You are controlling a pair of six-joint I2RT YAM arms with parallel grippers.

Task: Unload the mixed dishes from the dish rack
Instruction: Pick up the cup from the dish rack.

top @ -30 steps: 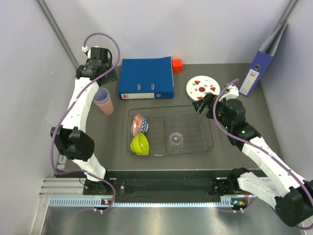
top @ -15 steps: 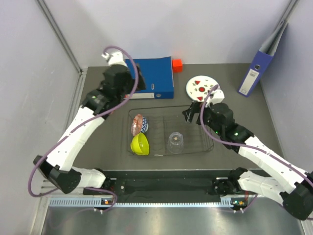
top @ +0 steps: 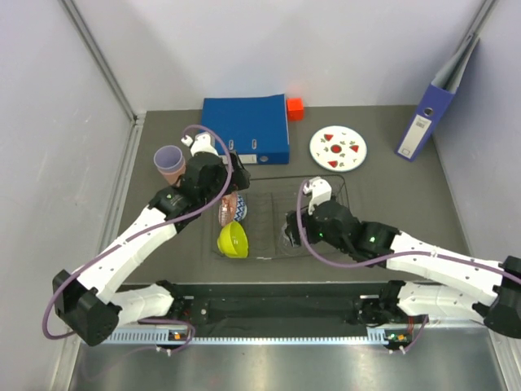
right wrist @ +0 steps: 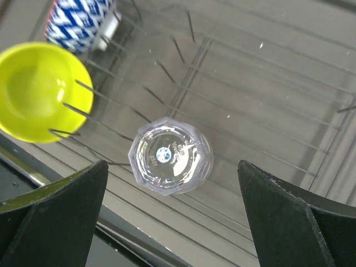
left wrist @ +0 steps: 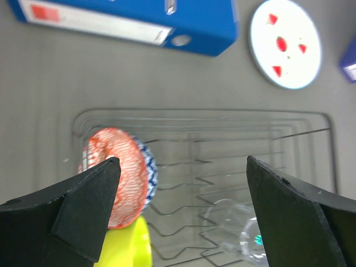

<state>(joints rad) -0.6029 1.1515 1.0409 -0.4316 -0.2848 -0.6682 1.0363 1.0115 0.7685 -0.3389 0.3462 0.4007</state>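
Presently, the clear tumbler [right wrist: 171, 155] is stood inverted in the wire dish rack [right wrist: 267, 111], directly beneath the right gripper [right wrist: 172, 167], whose jaws are spread wide and empty. The tumbler is judged light, rigid and slippery, so its side wall should be gripped below the upturned base. The left gripper [left wrist: 182, 161], likewise released, is positioned over the patterned bowl [left wrist: 119, 183]. Wire prongs are found close by, and the dark worktop [top: 407, 204] is flat.

so the thin dark wire dish rack [top: 269, 195] is mid-frame, with the brown-blue patterned bowl [left wrist: 119, 172], lime-yellow bowl [top: 233, 239] and clear tumbler [right wrist: 169, 161] inside; blue binder [top: 244, 126] above it, white round plate [top: 339, 147] upper right
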